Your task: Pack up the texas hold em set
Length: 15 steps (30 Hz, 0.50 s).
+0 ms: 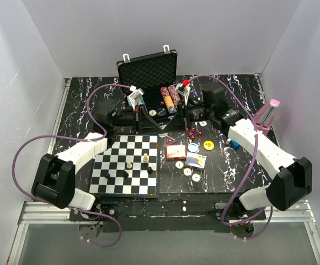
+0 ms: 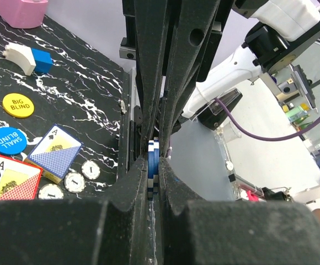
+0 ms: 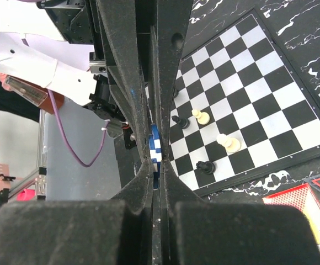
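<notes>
While the briefcase [image 1: 147, 69] stands open with its lid upright at the back of the surface [image 1: 80, 110], a blue-and-white chip [image 2: 152, 160] is held on edge just in front of it. Jaws of the left gripper [image 2: 155, 175]: narrow, clamped on the chip's flat faces. Jaws of the right gripper [image 3: 158, 168]: narrow too, pinching a blue-and-white chip. The two meet nose to nose in front of the briefcase, so it is likely the same chip, though I cannot tell for sure. The chip's rim points along the fingers. The briefcase lies behind both grippers, with neither arm clearly nearer. Rows of chips [image 1: 168, 98] sit inside it.

Judged next: one arm lets go, and the other carries the chip back into a row, edge first.

Loose in front of the briefcase: red dice [image 1: 193, 134], card decks [image 1: 176, 152], round buttons [image 1: 208, 145]. Front-left of it is a chessboard [image 1: 110, 185] with pieces. To its right is a pink metronome [image 1: 268, 112]. The surface is black and marbled, with plain white walls [image 1: 27, 66] around it.
</notes>
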Motion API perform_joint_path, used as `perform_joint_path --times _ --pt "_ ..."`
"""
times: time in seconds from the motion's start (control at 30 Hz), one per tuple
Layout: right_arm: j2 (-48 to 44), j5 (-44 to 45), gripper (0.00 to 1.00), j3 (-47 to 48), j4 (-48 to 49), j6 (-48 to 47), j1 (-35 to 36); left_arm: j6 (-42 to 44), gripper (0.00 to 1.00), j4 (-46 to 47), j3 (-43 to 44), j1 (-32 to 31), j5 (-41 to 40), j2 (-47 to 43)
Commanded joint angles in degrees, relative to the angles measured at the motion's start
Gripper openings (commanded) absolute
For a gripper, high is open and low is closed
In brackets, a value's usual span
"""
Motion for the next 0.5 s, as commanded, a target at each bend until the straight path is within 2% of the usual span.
perform_joint_path --times 0.0,0.03,0.07,0.1,0.13,0.2,0.27,0.3,0.33,0.37,0.47 --pt "0.4 -2.9 0.01 0.8 3.2 0.7 0.6 -0.2 0.0 1.3 0.0 -0.2 -0.6 -1.9" --pt "0.2 -2.7 0.01 0.4 3.7 0.7 0.6 -0.1 0.0 0.9 0.1 -0.2 -0.7 -1.8" --pt "0.1 -1.8 0.01 -0.1 4.5 1.3 0.6 0.3 0.07 -0.1 0.3 -0.2 -1.0 -1.8" --pt "-0.3 -0.4 0.01 -0.7 5.1 1.6 0.6 1.1 0.23 -1.4 0.6 -0.2 -1.3 -1.8" --pt "-0.5 0.7 0.01 -1.1 5.4 1.6 0.3 2.1 0.3 -3.3 1.1 -0.2 -1.4 -1.9" --pt "-0.8 1.6 0.01 -2.1 6.7 2.1 -0.4 3.3 0.49 -5.5 1.4 -0.1 -2.1 -2.1" --pt "-1.0 1.8 0.01 -3.3 8.2 3.3 -1.0 5.1 0.77 -8.1 1.5 -0.1 -3.6 -2.7" --pt "-1.1 1.8 0.01 -3.5 8.5 3.5 -1.4 6.2 0.82 -9.9 1.8 -0.1 -4.1 -2.9" --pt "-1.2 1.9 0.01 -3.7 8.6 3.7 -1.5 7.1 0.92 -11.1 2.0 -0.1 -4.5 -3.2" --pt "-1.2 2.2 0.01 -3.9 8.4 3.8 -1.8 8.0 0.98 -12.1 2.0 0.0 -5.1 -3.6" --pt "-1.9 5.7 0.01 -3.6 5.6 2.7 -3.4 12.3 0.98 -17.6 2.6 1.3 -8.6 -5.7"
